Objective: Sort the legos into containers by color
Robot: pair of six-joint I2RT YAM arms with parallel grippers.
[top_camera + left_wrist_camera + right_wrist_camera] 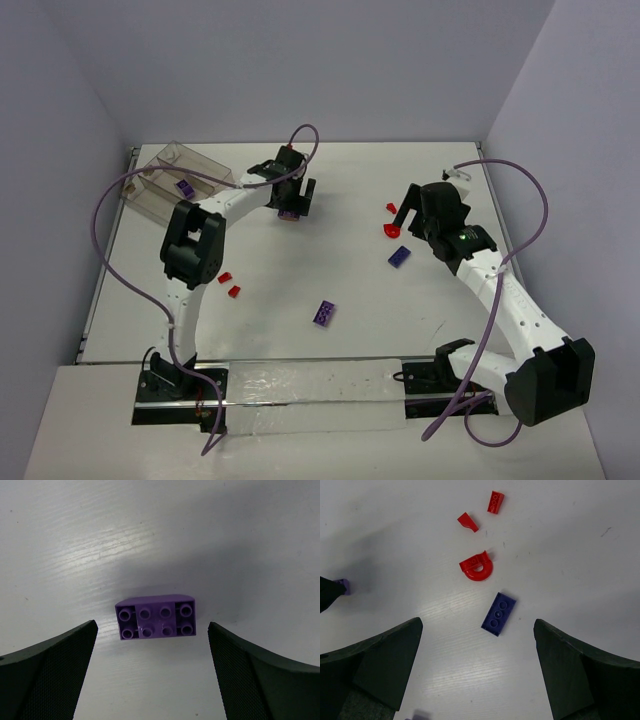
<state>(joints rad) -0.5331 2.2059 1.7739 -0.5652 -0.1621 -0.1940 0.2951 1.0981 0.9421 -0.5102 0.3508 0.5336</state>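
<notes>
Two dark, mesh-faced fingers (pixel 50 665) of the left gripper (pixel 151 625) stand spread wide, holding nothing. In the gap between them, touching neither, a purple eight-stud plastic brick (pixel 156 617) lies studs-up on the white table (pixel 225 530), its long side across the gap. I judge it light, rigid and smooth-walled, so it may skid or twist if pinched on a corner. Best hold: the two short end walls, taken squarely and low.

The right gripper (pixel 477 624) is also wide apart and empty. Just ahead of its gap, nearer its right finger, lies a dark violet flat plastic plate (pixel 498 613). It is thin, so grip it across the narrow width. Beyond it sit a red rounded plastic piece (pixel 477 566) and two small red plastic bits (pixel 468 522).

The clear brownish divided plastic tray (pixel 150 200) sits well off to the left gripper's left, with one purple piece (pixel 185 187) in a compartment.
</notes>
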